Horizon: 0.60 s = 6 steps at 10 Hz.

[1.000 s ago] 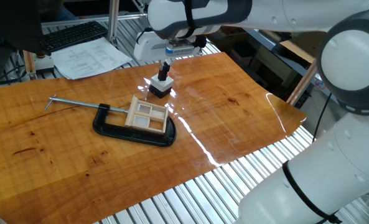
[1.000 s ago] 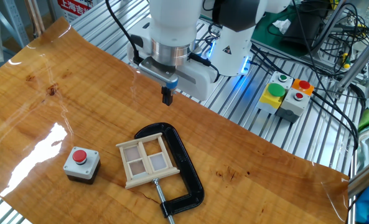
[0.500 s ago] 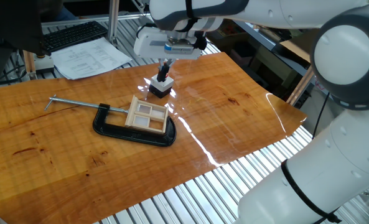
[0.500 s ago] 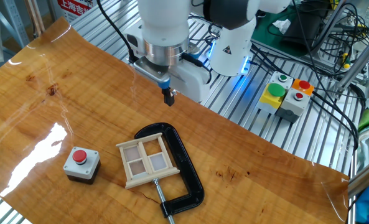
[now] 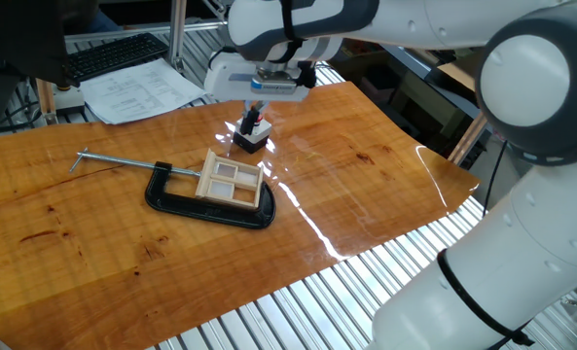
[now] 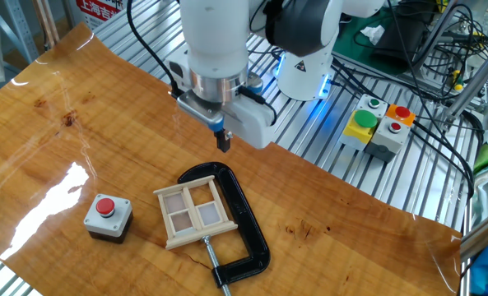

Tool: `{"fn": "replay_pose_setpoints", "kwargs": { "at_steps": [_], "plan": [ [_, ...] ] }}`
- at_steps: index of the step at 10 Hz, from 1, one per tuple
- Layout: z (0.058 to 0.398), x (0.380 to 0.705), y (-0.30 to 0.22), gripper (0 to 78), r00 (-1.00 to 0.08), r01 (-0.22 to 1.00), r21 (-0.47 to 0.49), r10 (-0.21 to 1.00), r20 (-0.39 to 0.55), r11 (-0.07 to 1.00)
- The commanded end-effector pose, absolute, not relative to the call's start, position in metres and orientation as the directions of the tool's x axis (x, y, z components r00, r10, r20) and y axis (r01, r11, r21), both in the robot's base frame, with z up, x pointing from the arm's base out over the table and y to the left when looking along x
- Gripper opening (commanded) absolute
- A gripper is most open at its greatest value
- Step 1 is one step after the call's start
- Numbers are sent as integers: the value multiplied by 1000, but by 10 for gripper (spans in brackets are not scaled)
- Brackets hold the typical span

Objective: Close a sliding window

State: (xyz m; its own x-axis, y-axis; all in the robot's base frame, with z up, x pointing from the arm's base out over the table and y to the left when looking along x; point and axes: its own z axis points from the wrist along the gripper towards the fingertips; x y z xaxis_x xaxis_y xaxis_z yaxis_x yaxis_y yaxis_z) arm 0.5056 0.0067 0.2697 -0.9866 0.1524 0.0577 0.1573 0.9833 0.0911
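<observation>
The sliding window [image 5: 232, 181] is a small light wooden frame with pale panes. It lies flat on the wooden table, held in a black C-clamp [image 5: 206, 205]. In the other fixed view the window [image 6: 196, 215] sits inside the clamp [image 6: 245, 220]. My gripper [image 6: 224, 142] hangs above the table just beyond the clamp's far end, apart from the window, fingers together and empty. In one fixed view the gripper [image 5: 255, 112] is in front of the small black button box [image 5: 251, 137].
The button box with a red button [image 6: 108, 216] stands left of the window. The clamp's long screw [image 5: 123, 161] sticks out over the table. A keyboard [image 5: 113, 55] and papers [image 5: 137, 89] lie behind the table. A control box with coloured buttons [image 6: 379, 124] sits on the metal rails.
My gripper has moved a little lower and closer to the clamp and window. The window, clamp and button box have not moved.
</observation>
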Motion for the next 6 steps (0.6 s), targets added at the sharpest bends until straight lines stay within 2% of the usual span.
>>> {"fn": "replay_pose_setpoints", "kwargs": {
  "at_steps": [1,6],
  "plan": [
    [263,511,9,0,-985,167,93,162,57,982],
    [244,515,11,0,-983,181,105,177,50,978]
  ]
}}
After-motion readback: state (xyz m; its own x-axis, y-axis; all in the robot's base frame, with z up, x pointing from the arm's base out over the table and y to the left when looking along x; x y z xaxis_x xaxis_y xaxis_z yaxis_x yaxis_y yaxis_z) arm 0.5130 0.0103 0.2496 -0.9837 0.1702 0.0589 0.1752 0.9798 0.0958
